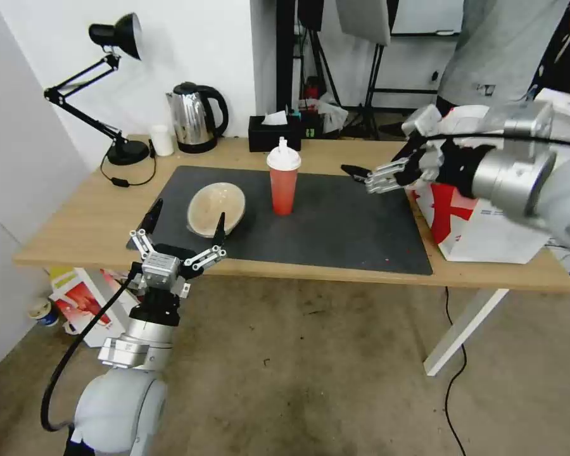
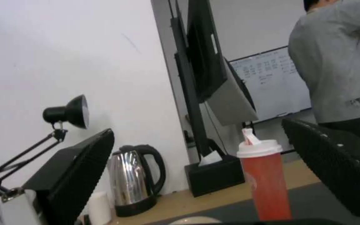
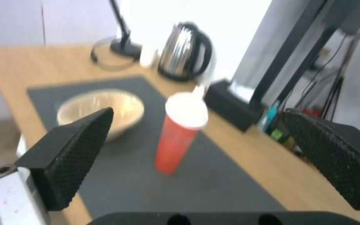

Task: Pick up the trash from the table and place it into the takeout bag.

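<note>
1. We see our left gripper [image 1: 185, 235] at the table's [image 1: 82, 221] near edge, just in front of the beige bowl [image 1: 215, 208], fingers spread wide and empty.
2. Our right gripper [image 1: 361, 174] hangs above the mat's [image 1: 335, 228] far right side, beside the takeout bag [image 1: 481, 228], fingers wide apart, holding nothing.
3. The red cup [image 1: 284, 180] stands upright on the mat, between the 2 grippers.
</note>
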You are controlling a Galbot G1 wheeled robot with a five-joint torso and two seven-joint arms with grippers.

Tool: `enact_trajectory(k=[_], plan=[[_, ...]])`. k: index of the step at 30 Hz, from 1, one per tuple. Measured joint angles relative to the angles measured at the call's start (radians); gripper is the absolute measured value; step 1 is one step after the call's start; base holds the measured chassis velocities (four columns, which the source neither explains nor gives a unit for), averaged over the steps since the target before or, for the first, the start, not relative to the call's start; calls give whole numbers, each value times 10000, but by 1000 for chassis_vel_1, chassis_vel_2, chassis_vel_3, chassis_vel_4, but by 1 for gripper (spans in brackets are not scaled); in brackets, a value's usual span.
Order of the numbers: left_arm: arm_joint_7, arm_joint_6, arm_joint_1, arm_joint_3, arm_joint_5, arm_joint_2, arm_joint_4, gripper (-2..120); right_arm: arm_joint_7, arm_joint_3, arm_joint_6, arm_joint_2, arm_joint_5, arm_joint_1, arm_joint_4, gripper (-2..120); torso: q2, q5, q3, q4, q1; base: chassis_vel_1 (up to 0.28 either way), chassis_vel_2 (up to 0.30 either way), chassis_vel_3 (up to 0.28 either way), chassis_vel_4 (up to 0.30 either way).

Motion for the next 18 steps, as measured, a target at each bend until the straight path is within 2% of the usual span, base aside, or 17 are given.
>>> enact_trajectory(k=[3,4,5,7,9,13,15,18], plan=[[-1,-7,-5,0,17,-73,34,100,424,14,362,262,-291,-392,183,100,0,1,1,1,0,0,0,0,0],[-2,-16,-5,-4,25,-165,40,100,957,15,773,688,-737,-869,368,100,0,2,1,3,0,0,0,0,0],[-2,-16,-5,-4,25,-165,40,100,957,15,773,688,-737,-869,368,100,0,2,1,3,0,0,0,0,0],[-4,-34,17,-91,32,-273,31,100,1331,23,1235,1278,-1488,-1517,429,100,0,2,1,3,0,0,0,0,0],[-6,-42,18,-127,31,-310,27,100,1361,63,1369,1451,-1745,-1767,414,100,0,2,1,4,-1,0,0,0,0],[-11,-77,1,-230,31,-437,56,100,1382,465,2132,2310,-3275,-3472,191,100,0,5,1,0,0,0,0,0,0],[-11,-87,-2,-229,31,-454,72,100,1383,530,2282,2453,-3555,-3753,148,100,0,5,1,2,0,0,0,0,0],[-12,-168,-27,-218,82,-536,170,100,1464,921,3279,3231,-5027,-5112,-23,100,0,0,1,3,0,0,0,0,0]])
